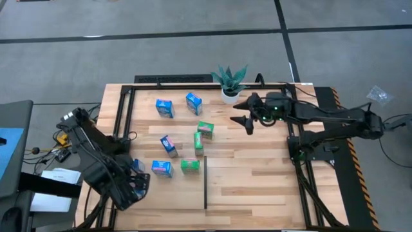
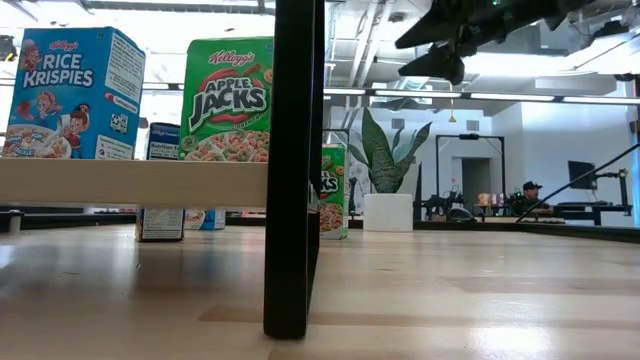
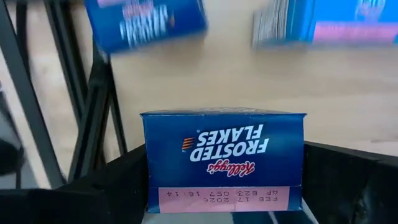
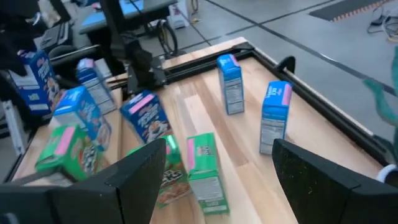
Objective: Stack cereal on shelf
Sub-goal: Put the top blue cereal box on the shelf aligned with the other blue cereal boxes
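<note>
- Currently, the left gripper (image 1: 132, 187), at the table's near-left corner, grips 1 blue Frosted Flakes box (image 3: 224, 158) between its fingers; not yet placed.
- Nearby, 2 boxes, 1 blue (image 1: 161, 168) and 1 green (image 1: 190, 165), stand beside the black divider strip (image 1: 205, 182).
- Farther off, about 5 cereal boxes remain scattered on the wood table (image 1: 257, 174); judged early stage.
- Farthest, the right gripper (image 1: 243, 113) hovers spread and empty near the potted plant (image 1: 230, 80).
</note>
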`<state>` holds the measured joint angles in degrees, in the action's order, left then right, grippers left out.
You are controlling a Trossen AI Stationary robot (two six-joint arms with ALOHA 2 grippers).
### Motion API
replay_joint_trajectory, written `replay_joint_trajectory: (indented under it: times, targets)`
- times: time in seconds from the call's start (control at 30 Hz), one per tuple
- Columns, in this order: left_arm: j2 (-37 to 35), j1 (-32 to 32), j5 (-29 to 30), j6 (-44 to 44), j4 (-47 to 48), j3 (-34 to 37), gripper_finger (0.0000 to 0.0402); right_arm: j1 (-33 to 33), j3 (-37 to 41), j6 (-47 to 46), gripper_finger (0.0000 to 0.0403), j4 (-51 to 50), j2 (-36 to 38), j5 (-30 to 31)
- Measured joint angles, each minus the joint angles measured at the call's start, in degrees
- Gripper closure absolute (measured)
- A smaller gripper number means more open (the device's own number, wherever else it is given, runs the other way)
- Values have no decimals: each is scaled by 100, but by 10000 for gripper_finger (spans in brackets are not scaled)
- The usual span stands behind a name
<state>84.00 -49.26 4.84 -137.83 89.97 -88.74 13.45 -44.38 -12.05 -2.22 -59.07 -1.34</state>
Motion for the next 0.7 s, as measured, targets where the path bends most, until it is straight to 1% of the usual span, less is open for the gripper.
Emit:
replay_joint_trajectory:
  times: [0.07,0.17,0.3,0.37,0.53,0.7]
  targets:
    - [-204,-35,116,9,8,321,83,72,0,-16,85,123,-41,0]
    - [-424,-118,129,62,9,798,83,147,0,-19,85,137,-35,0]
    - [-522,-264,-104,40,-37,1217,83,248,0,-207,85,158,0,-8]
    - [-514,-339,-159,-16,-191,1320,83,263,0,-294,85,127,33,-13]
    - [-372,-363,-92,-41,-611,1505,83,283,0,-298,85,145,40,-26]
    - [-121,-408,-44,1,-612,1507,83,282,0,-291,85,143,39,-31]
